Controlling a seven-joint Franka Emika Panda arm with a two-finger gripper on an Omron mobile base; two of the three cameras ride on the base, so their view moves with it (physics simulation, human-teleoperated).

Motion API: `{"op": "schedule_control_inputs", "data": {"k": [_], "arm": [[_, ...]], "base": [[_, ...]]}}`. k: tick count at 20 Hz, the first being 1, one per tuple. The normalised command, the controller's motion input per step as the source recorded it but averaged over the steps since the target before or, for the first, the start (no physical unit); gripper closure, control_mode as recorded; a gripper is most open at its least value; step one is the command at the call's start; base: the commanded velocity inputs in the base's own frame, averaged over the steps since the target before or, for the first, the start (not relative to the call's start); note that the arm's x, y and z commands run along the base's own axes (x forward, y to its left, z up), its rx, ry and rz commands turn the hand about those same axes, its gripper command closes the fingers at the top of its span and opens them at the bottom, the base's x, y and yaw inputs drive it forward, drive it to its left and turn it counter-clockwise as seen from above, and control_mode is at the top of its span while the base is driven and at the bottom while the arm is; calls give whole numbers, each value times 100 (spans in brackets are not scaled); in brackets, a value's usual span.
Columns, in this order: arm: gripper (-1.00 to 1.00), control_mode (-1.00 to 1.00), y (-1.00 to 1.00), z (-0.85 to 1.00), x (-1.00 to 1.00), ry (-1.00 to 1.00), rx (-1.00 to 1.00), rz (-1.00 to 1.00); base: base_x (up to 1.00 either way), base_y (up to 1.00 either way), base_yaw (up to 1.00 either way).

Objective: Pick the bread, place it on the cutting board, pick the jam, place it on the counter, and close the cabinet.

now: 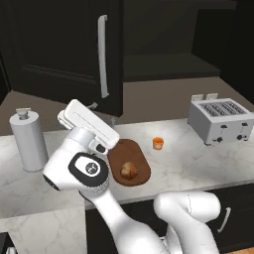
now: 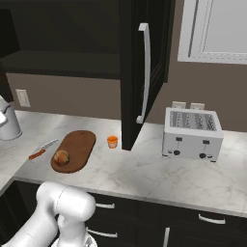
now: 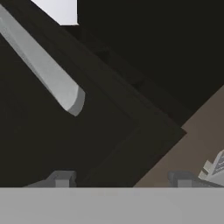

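Note:
The bread [image 1: 128,171] [image 2: 61,157], a small golden-brown roll, lies on the near end of the dark reddish-brown cutting board [image 1: 133,151] [image 2: 79,142]. The tiny orange jam [image 1: 158,143] [image 2: 112,141] stands upright on the marble counter [image 1: 188,158] [image 2: 144,178], just right of the board. The black cabinet [image 1: 64,49] [image 2: 137,72] has its door swung open, with a long silver handle [image 1: 102,57] [image 2: 144,72] [image 3: 43,65]. My gripper [image 1: 103,112] [image 3: 122,180] is open and holds nothing. It sits close against the lower part of that door, below the handle's end.
A silver toaster [image 1: 221,120] [image 2: 192,132] stands at the right of the counter. A white canister [image 1: 28,140] [image 2: 5,120] stands at the left. An orange-handled knife [image 2: 42,149] lies left of the board. The open door juts out over the counter.

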Motion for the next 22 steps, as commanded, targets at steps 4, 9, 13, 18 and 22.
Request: {"op": "schedule_control_inputs", "data": {"k": [4,9,13,18,22], "arm": [[-100,-100,-19,1,62,2,0,0],[-100,-100,-25,0,53,0,0,0],[-100,-100,-30,0,39,0,-1,2],[-100,-100,-27,0,42,1,0,2],[-100,-100,-30,0,44,2,0,3]], "base": [[0,0,0],[0,0,0],[0,0,0],[0,0,0],[0,0,0]]}}
